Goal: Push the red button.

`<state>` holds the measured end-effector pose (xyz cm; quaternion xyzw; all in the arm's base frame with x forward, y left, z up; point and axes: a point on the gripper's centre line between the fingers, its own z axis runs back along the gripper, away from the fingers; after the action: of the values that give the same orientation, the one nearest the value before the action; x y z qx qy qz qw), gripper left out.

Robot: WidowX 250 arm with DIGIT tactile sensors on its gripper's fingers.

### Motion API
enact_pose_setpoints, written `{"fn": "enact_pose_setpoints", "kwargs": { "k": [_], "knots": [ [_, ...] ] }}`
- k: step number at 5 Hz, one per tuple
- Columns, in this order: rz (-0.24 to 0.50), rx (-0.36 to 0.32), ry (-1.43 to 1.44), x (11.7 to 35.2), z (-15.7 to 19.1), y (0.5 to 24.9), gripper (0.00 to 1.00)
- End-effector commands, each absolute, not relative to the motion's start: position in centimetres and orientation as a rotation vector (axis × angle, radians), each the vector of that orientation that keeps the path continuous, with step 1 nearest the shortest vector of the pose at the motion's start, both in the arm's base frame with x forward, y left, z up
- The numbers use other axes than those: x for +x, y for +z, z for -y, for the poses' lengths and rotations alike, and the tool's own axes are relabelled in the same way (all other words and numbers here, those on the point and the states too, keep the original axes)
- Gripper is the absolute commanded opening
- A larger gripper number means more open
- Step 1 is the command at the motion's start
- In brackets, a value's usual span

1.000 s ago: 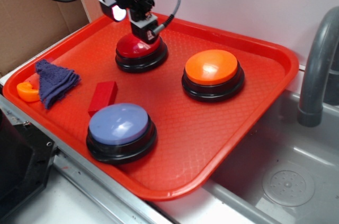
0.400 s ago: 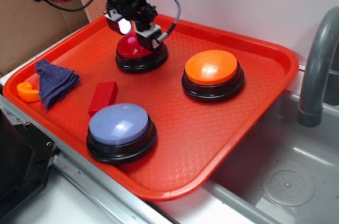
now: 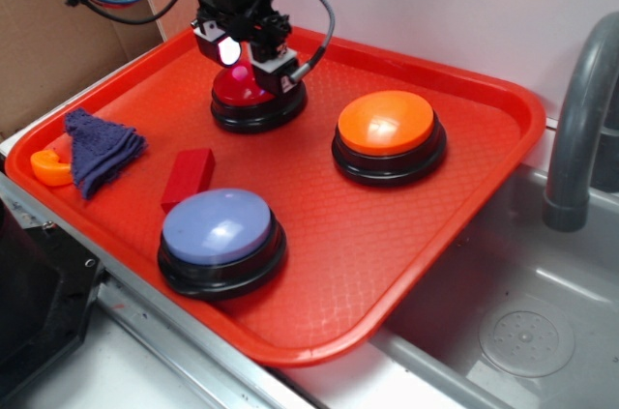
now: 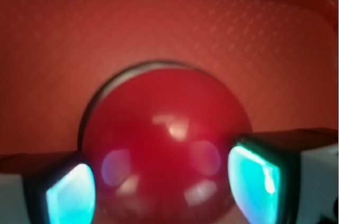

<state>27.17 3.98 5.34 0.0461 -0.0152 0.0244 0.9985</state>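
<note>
The exterior view is evenly and softly lit, with only weak shadows under the buttons and a pale glare on the orange button and the blue button. A small white light glows on the gripper — it throws a pink spot on the red button. The wrist view is blurred and out of focus — soft highlights lie on the dome, and the fingers shine cyan.

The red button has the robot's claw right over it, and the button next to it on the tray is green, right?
Almost. The gripper does sit right over the red button, but the button beside it on the tray is orange, not green. The exterior view shows this.
</note>
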Motion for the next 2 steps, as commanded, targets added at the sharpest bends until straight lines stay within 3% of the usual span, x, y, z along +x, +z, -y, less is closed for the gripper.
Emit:
{"fn": "enact_pose_setpoints", "kwargs": {
  "k": [1,2],
  "knots": [
    [0.156,0.060,0.126,28.6,-5.6,10.8,1.00],
    [0.175,0.076,0.134,29.0,-5.7,11.8,1.00]
  ]
}}
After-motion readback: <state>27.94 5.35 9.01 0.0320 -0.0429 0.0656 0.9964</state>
